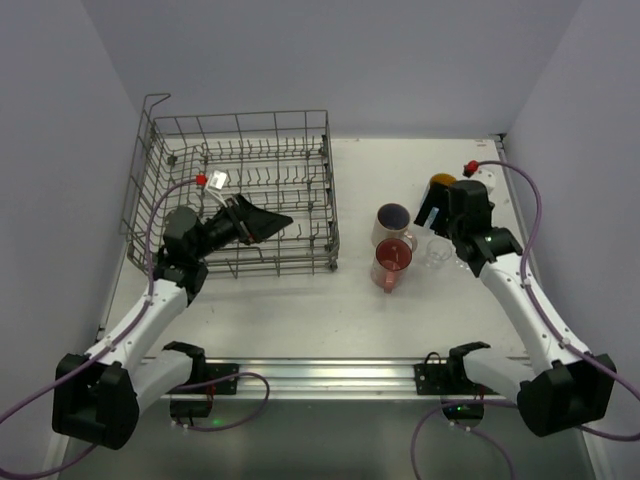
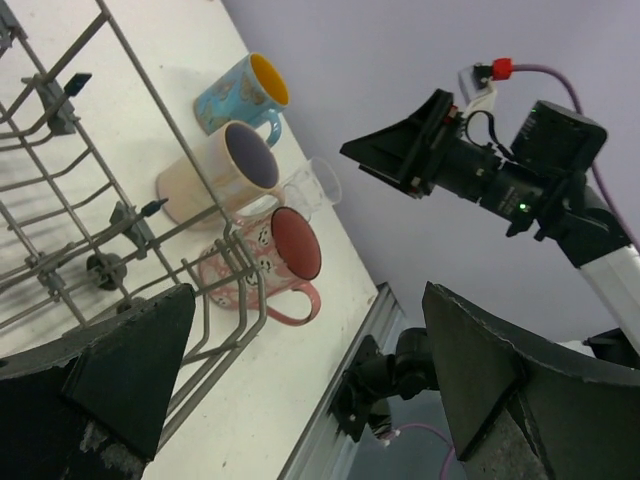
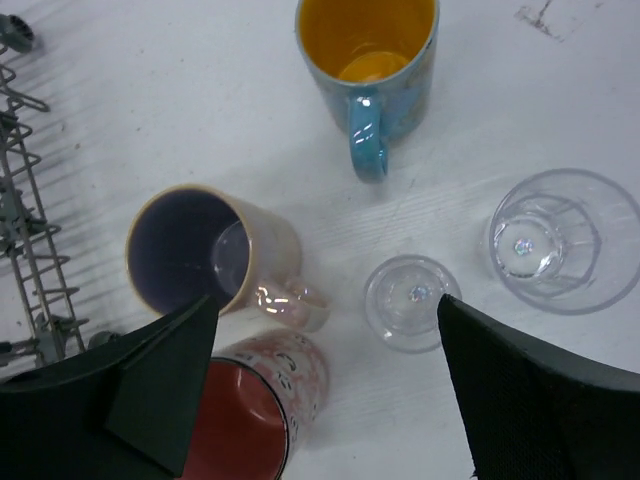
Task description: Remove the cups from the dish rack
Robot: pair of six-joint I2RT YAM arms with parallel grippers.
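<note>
The grey wire dish rack (image 1: pixel 240 190) stands at the left; I see no cups inside it. My left gripper (image 1: pixel 272 221) is open and empty above the rack, near its right wall. To the right of the rack, on the table, stand a cream mug (image 1: pixel 392 222), a red mug (image 1: pixel 391 263), a clear tumbler (image 1: pixel 435 250) and a blue mug (image 1: pixel 441 183) with an orange inside. My right gripper (image 1: pixel 433 212) hovers open and empty above them. The right wrist view shows the cream mug (image 3: pixel 190 250), red mug (image 3: pixel 250 410), blue mug (image 3: pixel 368 50) and two clear glasses (image 3: pixel 412 300) (image 3: pixel 557 240).
The rack's right wall (image 2: pixel 200 300) stands between my left gripper (image 2: pixel 305 340) and the cups (image 2: pixel 215 170). The metal rail (image 1: pixel 320 375) runs along the table's near edge. Walls close the table on the left, back and right.
</note>
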